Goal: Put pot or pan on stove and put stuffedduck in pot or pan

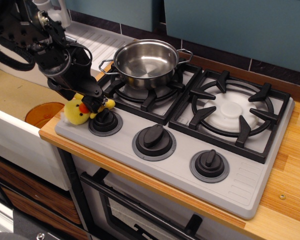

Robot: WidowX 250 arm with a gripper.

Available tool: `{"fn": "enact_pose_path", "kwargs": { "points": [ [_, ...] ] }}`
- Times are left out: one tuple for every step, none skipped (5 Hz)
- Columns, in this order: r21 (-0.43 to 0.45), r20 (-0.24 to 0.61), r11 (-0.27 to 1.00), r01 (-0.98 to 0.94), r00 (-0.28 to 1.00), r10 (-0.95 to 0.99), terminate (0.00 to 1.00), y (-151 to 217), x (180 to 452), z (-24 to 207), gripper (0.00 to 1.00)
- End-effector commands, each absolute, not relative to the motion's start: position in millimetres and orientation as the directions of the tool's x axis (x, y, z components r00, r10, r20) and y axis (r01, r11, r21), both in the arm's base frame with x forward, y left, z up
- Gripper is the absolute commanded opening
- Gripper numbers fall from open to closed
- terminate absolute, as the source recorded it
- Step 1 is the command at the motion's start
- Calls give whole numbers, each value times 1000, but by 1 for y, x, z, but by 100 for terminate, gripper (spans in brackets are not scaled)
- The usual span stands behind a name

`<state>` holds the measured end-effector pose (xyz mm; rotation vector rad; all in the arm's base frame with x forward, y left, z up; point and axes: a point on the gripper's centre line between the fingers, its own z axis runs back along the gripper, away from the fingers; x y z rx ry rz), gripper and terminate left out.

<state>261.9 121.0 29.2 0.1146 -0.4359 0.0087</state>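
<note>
The shiny steel pot (146, 62) stands empty on the left burner of the grey stove (250, 185). The yellow stuffed duck (76, 112) lies at the stove's front left corner, beside the left knob (105, 121). My black gripper (93, 103) is lowered onto the duck's body, its fingertips pressed into the plush on the side toward the knob. The arm covers the duck's upper part, and only its head with the red beak and a bit of yellow at the right show. I cannot tell whether the fingers have closed on it.
An orange round dish (42, 114) sits in the sink left of the stove. The right burner (231, 111) is bare. Two more knobs (154, 138) line the stove's front. Wooden counter (290, 165) lies to the right, with a tiled wall behind.
</note>
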Motion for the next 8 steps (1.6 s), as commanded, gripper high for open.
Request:
{"fn": "enact_pose_path", "kwargs": {
  "points": [
    [73, 408, 997, -4, 912, -26, 0, 117, 278, 31, 0],
    [75, 388, 997, -2, 921, -27, 0, 117, 282, 38, 0],
    [77, 380, 997, 2, 924, -32, 0, 117, 285, 51, 0],
    [108, 363, 994, -1, 931, -38, 0, 122, 286, 79, 0],
    [135, 335, 991, -8, 942, -38, 0, 125, 290, 105, 0],
    [140, 311, 990, -11, 950, -33, 0, 124, 298, 126, 0],
    [122, 308, 992, -31, 951, -8, 0, 114, 312, 133, 0],
    [93, 324, 995, -41, 946, 8, 0, 105, 326, 128, 0]
  ]
}}
